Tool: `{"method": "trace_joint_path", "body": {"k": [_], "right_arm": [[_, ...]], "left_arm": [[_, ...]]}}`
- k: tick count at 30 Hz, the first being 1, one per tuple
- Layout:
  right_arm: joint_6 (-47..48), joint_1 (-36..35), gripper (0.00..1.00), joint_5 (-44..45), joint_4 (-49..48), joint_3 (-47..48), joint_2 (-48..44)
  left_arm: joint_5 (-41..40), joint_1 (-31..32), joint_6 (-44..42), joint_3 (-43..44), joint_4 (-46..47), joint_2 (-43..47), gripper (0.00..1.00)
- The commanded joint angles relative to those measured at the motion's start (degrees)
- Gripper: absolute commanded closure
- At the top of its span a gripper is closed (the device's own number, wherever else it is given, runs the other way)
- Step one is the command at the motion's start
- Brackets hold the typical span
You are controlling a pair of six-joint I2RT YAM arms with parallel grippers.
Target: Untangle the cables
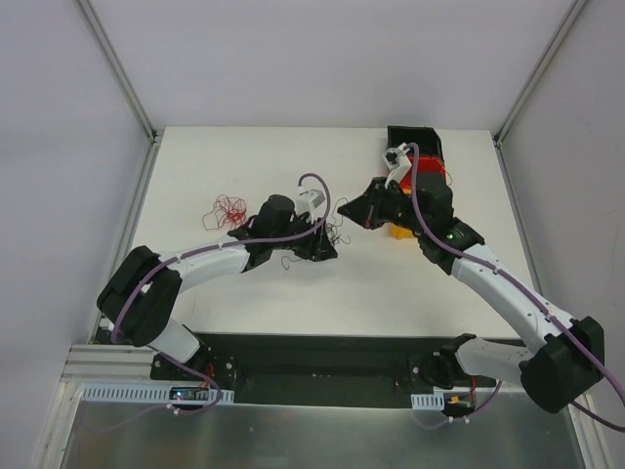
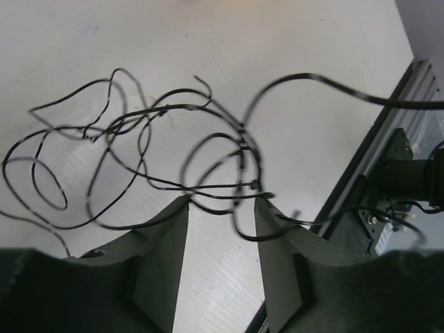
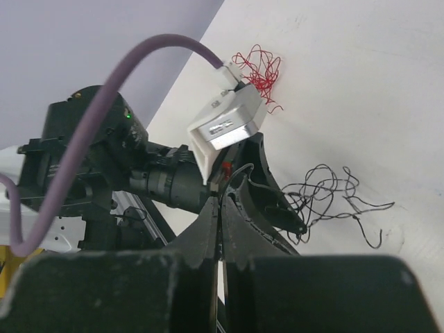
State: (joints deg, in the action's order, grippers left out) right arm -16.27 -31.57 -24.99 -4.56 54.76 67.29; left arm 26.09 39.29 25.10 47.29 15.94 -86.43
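1. Black cables lie in a loose, scribbly tangle near the middle of the white bench, around and just under the left fingers.
2. Seen from the left wrist, the black cables spread from 9 o'clock to 3 o'clock ahead of the left fingers. Several strands cross just in front of the tips, and one longer strand arcs away towards 2 o'clock and out of view.
3. The left fingers stand apart with a moderate gap and clamp nothing.
4. Red cables form a separate small knot at about 10 o'clock from the left fingers in the top view, well apart from the black tangle and near the bench's left edge.
5. The right fingers point towards 9 o'clock and sit at about 1 o'clock from the left fingers, close to them.
6. From the right wrist, the right fingers are pressed tight together. A thin black strand curls at their tip, but whether it is pinched between them I cannot tell.
7. That same view shows the black cables at 3 o'clock and the red cables at 12 o'clock.
8. A black bin sits at the bench's far edge, at 1 o'clock from the centre.
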Motion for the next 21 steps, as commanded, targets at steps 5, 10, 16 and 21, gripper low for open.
{"method": "trace_joint_path", "body": {"k": [5,10,16,21], "right_arm": [[-1.83,0.20,1.00,-2.61,-4.67,0.08,-3.39],[-2.53,0.11,1.00,-2.87,-5.02,0.96,-2.51],[-2.98,0.19,1.00,-3.57,-6.08,0.43,-1.55],[-4.03,0.02,1.00,-3.92,-5.99,1.57,-1.28]], "left_arm": [[-8.68,0.00,0.57,-0.26,2.86,1.79,0.48],[-4.22,0.00,1.18,-0.09,4.71,2.76,0.32],[5.11,0.26,1.35,-4.39,17.43,4.16,0.27],[6.61,0.53,2.06,-4.40,19.48,5.22,0.29]]}}
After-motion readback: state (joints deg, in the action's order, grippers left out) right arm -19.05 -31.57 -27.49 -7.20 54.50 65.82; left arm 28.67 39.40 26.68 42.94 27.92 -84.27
